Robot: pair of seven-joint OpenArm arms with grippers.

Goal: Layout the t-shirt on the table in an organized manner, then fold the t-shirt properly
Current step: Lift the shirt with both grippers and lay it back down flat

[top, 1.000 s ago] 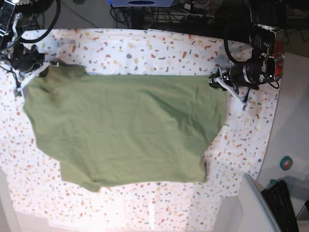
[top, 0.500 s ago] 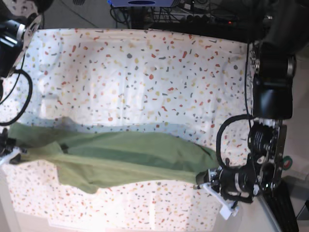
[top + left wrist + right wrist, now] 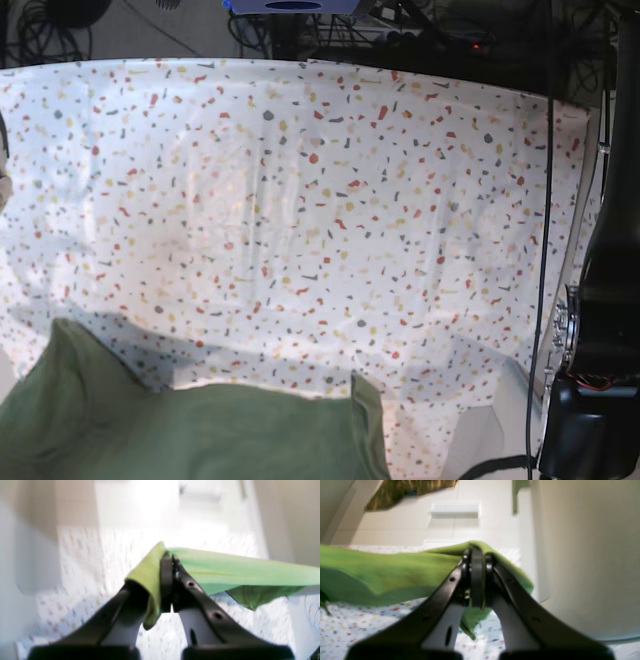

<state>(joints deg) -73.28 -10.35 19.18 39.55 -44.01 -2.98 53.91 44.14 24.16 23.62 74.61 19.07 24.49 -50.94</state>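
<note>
The olive-green t-shirt point(image 3: 200, 430) hangs bunched at the bottom edge of the base view, off the near side of the flecked white table point(image 3: 300, 200). Neither gripper shows in the base view. In the left wrist view my left gripper point(image 3: 170, 560) is shut on a folded edge of the t-shirt point(image 3: 237, 570), which stretches taut to the right above the table point(image 3: 82, 562). In the right wrist view my right gripper point(image 3: 476, 555) is shut on another edge of the t-shirt point(image 3: 382, 572), which runs left over the table point(image 3: 357, 625).
The right arm's dark link point(image 3: 590, 380) stands at the base view's right edge, with a black cable point(image 3: 548, 200) hanging over the table's right side. Cables and equipment line the far edge. A pale panel point(image 3: 582, 555) fills the right wrist view's right.
Both arms have risen toward the near edge and out of the base view, dragging the t-shirt with them. The cloth now shows only along the bottom, leaving most of the table bare.
</note>
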